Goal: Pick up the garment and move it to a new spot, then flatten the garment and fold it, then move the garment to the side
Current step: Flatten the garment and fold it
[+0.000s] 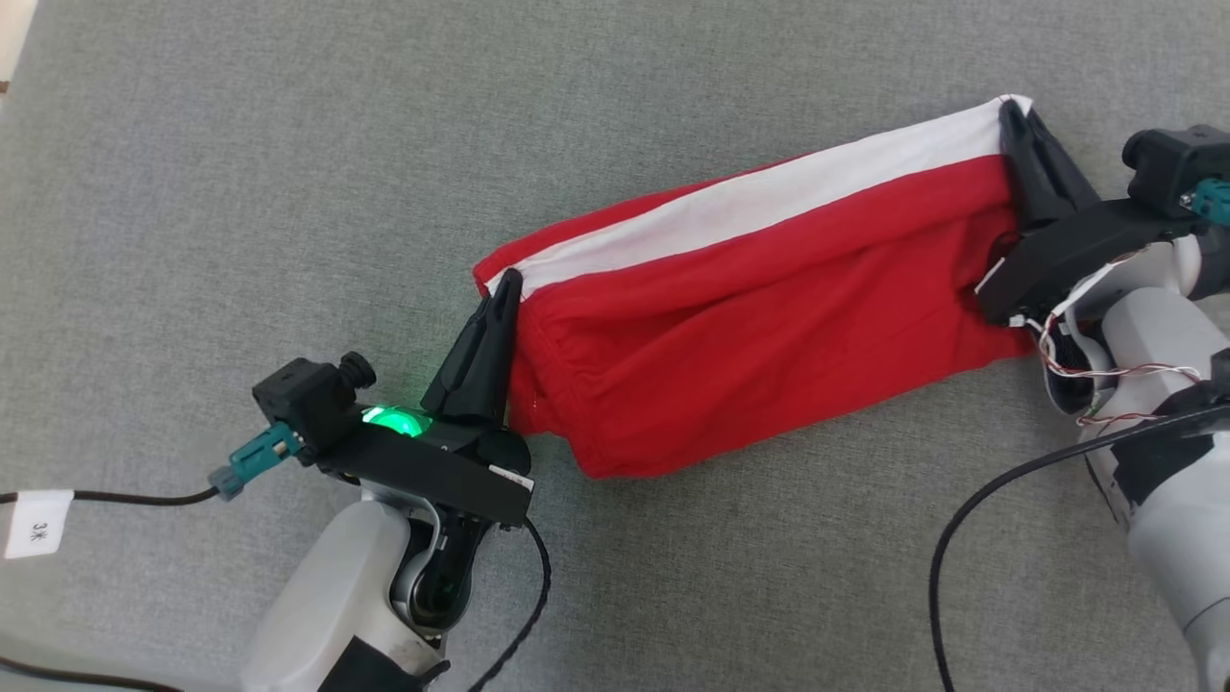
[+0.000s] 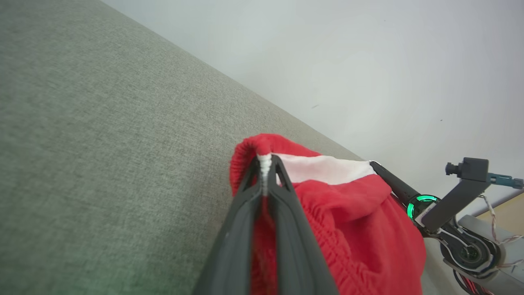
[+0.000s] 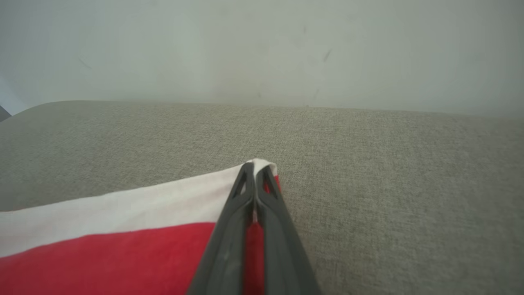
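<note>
The garment [image 1: 750,317], red with a white stripe [image 1: 769,197] along its far long edge, is stretched out over the grey fabric surface [image 1: 288,144] right of centre in the head view. Its long axis runs from about 8 o'clock up to 2 o'clock. The gathered, elastic-looking end points toward 8 o'clock and the smoother end toward 2 o'clock. The left gripper [image 1: 506,281] comes in from 7 o'clock, and its jaws are clamped on the upper corner of the gathered end, where the stripe begins. In the left wrist view that gripper [image 2: 265,159] pinches a bunched ridge of white and red cloth between its fingers, with the garment [image 2: 360,221] billowing off toward 4 o'clock. The right gripper [image 1: 1009,108] reaches in from 5 o'clock, its jaws closed tight on the far corner of the stripe. The right wrist view shows it [image 3: 256,166] biting the white corner, the garment [image 3: 123,246] spreading away toward 8 o'clock. Between the two grips the stripe edge is pulled straight while the red body sags toward 5 o'clock in loose folds. Whether that lower edge rests on the surface cannot be told.
</note>
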